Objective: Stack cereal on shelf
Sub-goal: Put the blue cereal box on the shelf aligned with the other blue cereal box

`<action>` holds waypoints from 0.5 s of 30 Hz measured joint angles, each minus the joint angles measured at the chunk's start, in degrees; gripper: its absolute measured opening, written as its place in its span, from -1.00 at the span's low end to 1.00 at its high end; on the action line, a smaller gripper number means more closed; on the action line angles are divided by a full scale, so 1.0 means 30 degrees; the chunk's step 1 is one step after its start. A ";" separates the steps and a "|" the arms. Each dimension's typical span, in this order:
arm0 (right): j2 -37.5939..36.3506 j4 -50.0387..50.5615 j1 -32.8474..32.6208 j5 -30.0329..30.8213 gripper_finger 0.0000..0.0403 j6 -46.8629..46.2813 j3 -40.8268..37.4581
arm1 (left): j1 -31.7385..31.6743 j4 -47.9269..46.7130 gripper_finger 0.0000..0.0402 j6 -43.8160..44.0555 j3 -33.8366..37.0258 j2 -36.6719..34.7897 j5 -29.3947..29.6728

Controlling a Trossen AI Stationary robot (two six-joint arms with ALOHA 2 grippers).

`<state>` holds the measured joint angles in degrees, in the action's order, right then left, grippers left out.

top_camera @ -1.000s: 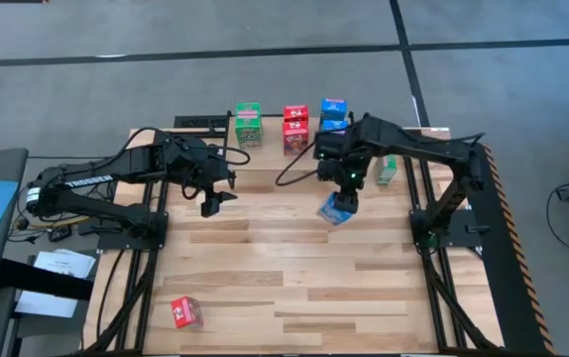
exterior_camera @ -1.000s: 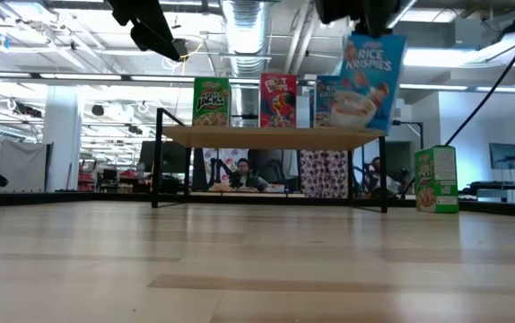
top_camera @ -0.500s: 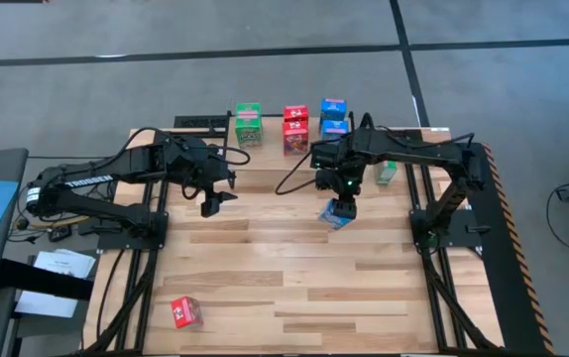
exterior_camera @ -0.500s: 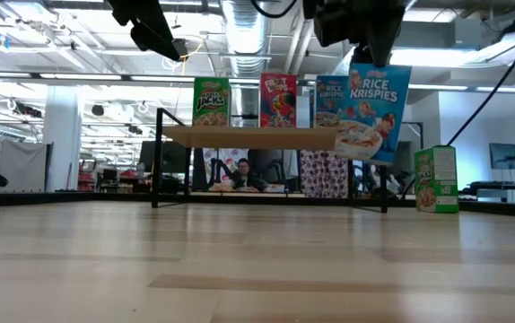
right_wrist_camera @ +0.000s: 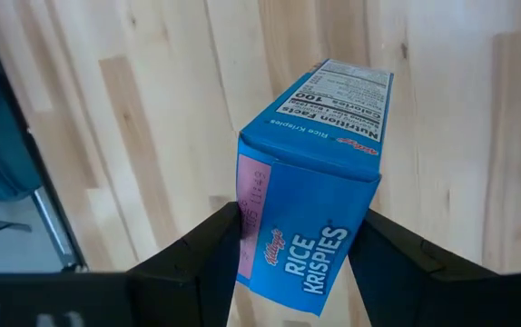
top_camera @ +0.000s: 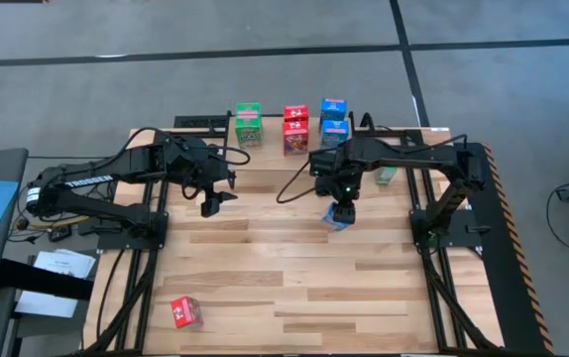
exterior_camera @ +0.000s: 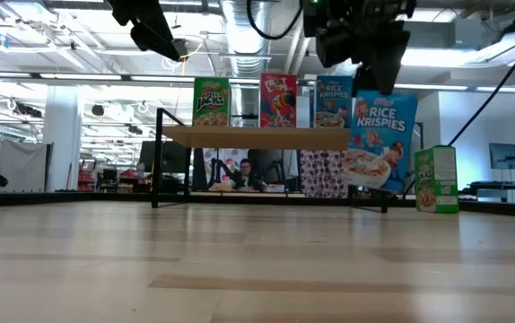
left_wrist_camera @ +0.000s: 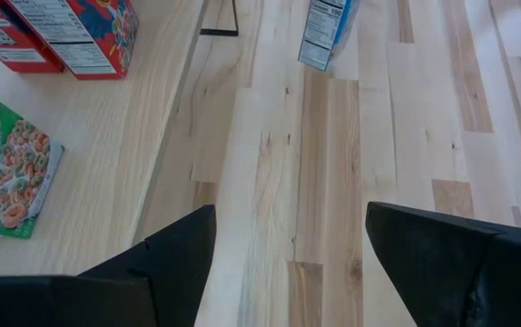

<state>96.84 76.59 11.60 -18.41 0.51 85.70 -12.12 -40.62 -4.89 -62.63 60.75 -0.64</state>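
My right gripper (exterior_camera: 376, 65) is shut on a blue Rice Krispies cereal box (exterior_camera: 381, 139) and hangs it above the table, in front of the shelf's right end. The shelf (exterior_camera: 257, 136) has a light wooden top on black legs and carries green (exterior_camera: 211, 101), red (exterior_camera: 278, 100) and blue (exterior_camera: 333, 100) cereal boxes, standing upright. Another green box (exterior_camera: 435, 179) stands on the table to the shelf's right. A red box (top_camera: 185, 311) lies near the table's front left. My left gripper (top_camera: 212, 203) hovers open to the left, with nothing between its fingers. My right gripper pinches the blue box's top end (right_wrist_camera: 308, 238) between its two fingers (right_wrist_camera: 201, 259), on two opposite sides. The fingers come from above, pointing steeply down. The box hangs below them, nearly upright with its printed front toward the table's near edge, clear of the table.
The wooden slatted tabletop (top_camera: 284, 278) stretches wide between the shelf and the near edge. Black frame rails (top_camera: 443, 288) run along both sides of the table. Cables hang between the arms near the shelf. A person sits in the room beyond the shelf (exterior_camera: 242, 172).
My right gripper has gone down with the blue box, which has sunk from above the shelf top to hang across its level, staying nearly upright and clear of the table.
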 joint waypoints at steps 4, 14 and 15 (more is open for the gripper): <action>-0.0001 -0.0341 -0.0076 0.0226 0.04 0.0002 -0.0303 | -0.0003 0.0000 0.37 0.0000 0.0000 0.0000 0.0003; 0.0007 -0.1478 -0.0109 0.0254 0.12 0.0160 -0.1345 | -0.0007 0.0000 0.37 0.0000 0.0000 0.0000 -0.0001; 0.0007 -0.1491 -0.0106 0.0257 0.15 0.0160 -0.1345 | -0.0007 0.0000 0.37 0.0000 0.0000 0.0000 0.0006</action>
<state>96.86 72.12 11.28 -17.64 0.99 81.67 -12.14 -40.62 -4.89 -62.63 60.75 -0.62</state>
